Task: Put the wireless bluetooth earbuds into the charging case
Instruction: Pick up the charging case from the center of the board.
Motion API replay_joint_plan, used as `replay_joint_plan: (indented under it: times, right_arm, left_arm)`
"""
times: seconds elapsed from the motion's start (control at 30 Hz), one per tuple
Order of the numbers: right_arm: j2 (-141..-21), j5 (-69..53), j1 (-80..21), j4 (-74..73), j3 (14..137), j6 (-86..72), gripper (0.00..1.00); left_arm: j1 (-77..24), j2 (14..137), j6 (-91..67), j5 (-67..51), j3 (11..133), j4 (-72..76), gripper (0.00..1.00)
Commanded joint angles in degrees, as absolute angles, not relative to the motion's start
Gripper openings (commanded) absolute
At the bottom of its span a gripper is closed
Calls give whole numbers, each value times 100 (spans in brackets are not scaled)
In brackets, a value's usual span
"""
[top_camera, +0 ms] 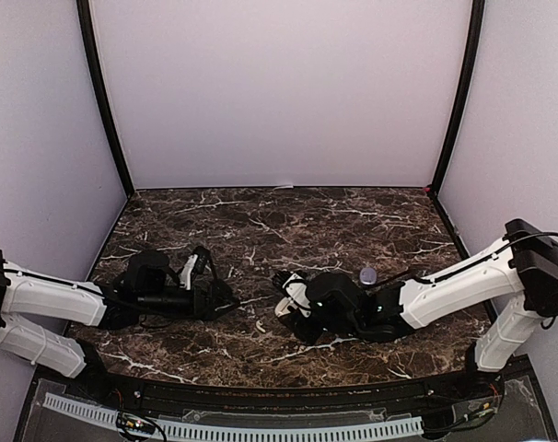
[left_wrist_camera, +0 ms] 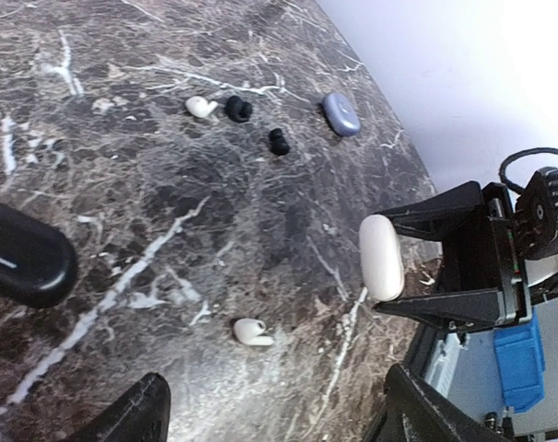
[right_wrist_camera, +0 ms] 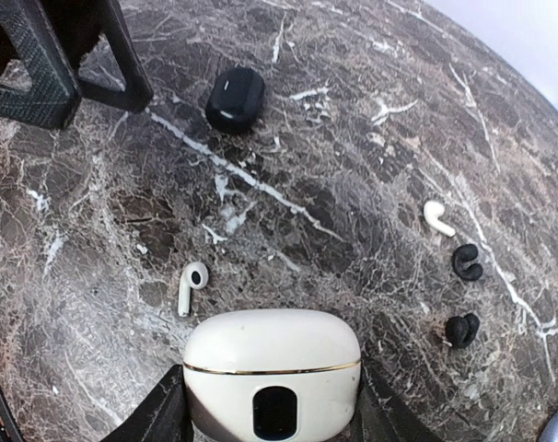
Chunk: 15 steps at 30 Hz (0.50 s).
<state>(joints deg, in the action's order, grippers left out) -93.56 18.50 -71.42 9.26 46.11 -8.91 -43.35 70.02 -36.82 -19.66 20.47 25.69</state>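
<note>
The right end effector is closed on the white charging case, one finger on each short side. This is probably meant to steady the case while the other arm brings an earbud to it. A gold seam runs unbroken across the shell, so the lid looks shut and would need opening first. Whether the case rests on the counter or hangs just above it cannot be told.

The left end effector is spread wide and holds nothing. It is low over the counter with the nearest white earbud in front of its opening, which suits a pick of that bud.

That bud lies on its side just beside the held case. It is glossy white, with a short stem and a dark grille on its rounded head. A second white earbud lies farther off, near two dark buds that are matte, knobbly and stemless. A black case and a lilac case sit apart, closed.
</note>
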Motion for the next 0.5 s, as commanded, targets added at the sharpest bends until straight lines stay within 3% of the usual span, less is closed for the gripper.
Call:
replay_joint_plan:
  times: [0.0,0.23,0.47]
  right_arm:
    - [-9210,2252,-7408,1948,4372,-484,44]
    - [-9230,2521,-7701,2467,4274,-6,43]
    - [-9354,2466,-7804,2663,4345,239,42]
  left_arm:
    - [-4421,7185,-4106,-2758,2284,3199,82]
    - [-4699,7459,-4341,-3085,2529,3584,80]
    - [-4867,7832,-4315,-3228,2745,3631,72]
